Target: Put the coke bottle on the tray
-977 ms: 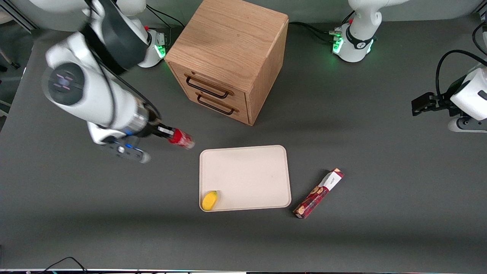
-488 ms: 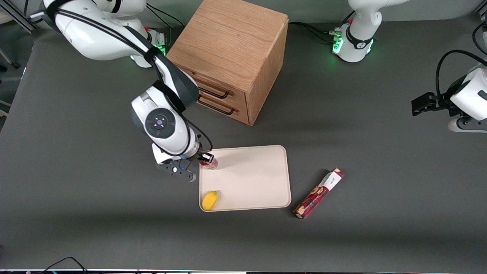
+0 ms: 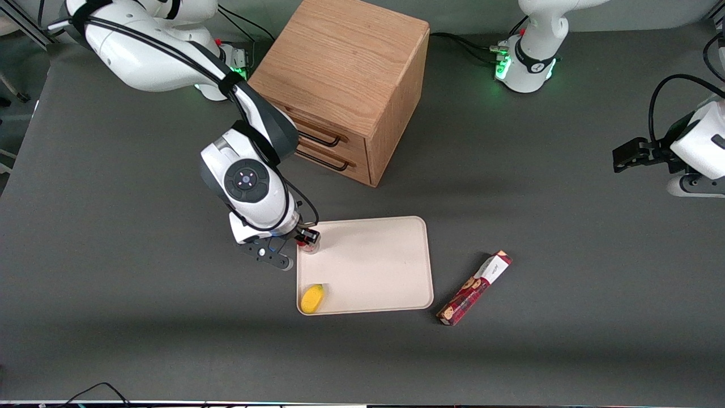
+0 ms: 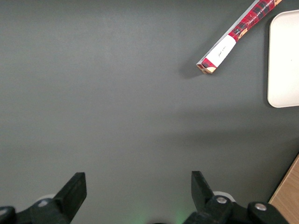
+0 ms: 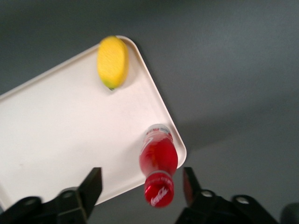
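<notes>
Fingers (image 5: 94,183) of the right gripper (image 3: 306,237) are standing spread apart, one on each side of the coke bottle (image 5: 158,163) and not pressing on it, with open space showing between each finger and the red body. The gripper is hovering just above the bottle, over the tray (image 3: 374,266) corner that is lying farthest from the front camera toward the working arm's end of the desk (image 3: 113,317).

The coke bottle (image 3: 310,244) is standing on the tray (image 5: 60,140), its clear base sitting just inside the rounded rim at that corner and its red cap pointing up at the wrist camera.

A yellow oval object (image 3: 312,298) is lying in the neighbouring tray corner, the one nearer the front camera, well apart from the bottle. A wooden two-drawer cabinet (image 3: 340,85) is sitting farther from the front camera than the tray. A long dark-red cookie box (image 3: 474,288) is lying on the desk beside the tray, toward the parked arm's end.
</notes>
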{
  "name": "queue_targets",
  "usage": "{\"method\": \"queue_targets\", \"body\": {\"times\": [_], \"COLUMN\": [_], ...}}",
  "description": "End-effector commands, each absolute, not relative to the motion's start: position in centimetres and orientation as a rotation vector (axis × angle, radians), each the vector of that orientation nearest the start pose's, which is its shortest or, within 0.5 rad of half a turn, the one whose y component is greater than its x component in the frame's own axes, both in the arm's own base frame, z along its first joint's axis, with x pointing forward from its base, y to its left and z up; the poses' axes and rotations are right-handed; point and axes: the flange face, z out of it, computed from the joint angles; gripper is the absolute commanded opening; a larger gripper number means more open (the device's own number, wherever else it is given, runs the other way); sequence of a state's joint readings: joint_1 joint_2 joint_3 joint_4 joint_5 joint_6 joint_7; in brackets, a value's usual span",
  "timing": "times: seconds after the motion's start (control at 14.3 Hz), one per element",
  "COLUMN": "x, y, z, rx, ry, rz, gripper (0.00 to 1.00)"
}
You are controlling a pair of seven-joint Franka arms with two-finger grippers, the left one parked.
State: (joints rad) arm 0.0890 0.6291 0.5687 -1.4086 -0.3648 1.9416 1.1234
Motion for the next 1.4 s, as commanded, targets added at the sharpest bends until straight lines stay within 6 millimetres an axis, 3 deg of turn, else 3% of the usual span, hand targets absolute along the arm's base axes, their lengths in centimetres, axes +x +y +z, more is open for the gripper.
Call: {"method": "queue_targets", "body": {"times": [0.0, 0.28, 0.49, 0.7, 0.91, 0.98, 1.33], "x": [60.9, 58.7, 57.0, 55.5, 53.6, 52.8, 53.5], "y": [33.1, 26.0, 16.1, 7.7, 2.5, 1.5, 1.9], "z": [46.8, 59.5, 65.3, 65.1, 61.3, 60.6, 61.8], "rx": [-3.126, -3.236, -3.242, -3.232, -3.214, -3.181, -3.162], "ry": [0.669, 0.314, 0.176, 0.085, 0.105, 0.124, 0.167], "rz": [-0.143, -0.041, 0.045, 0.114, 0.061, 0.039, 0.009], "gripper": [1.00, 1.00, 1.00, 1.00, 1.00, 1.00, 1.00]}}
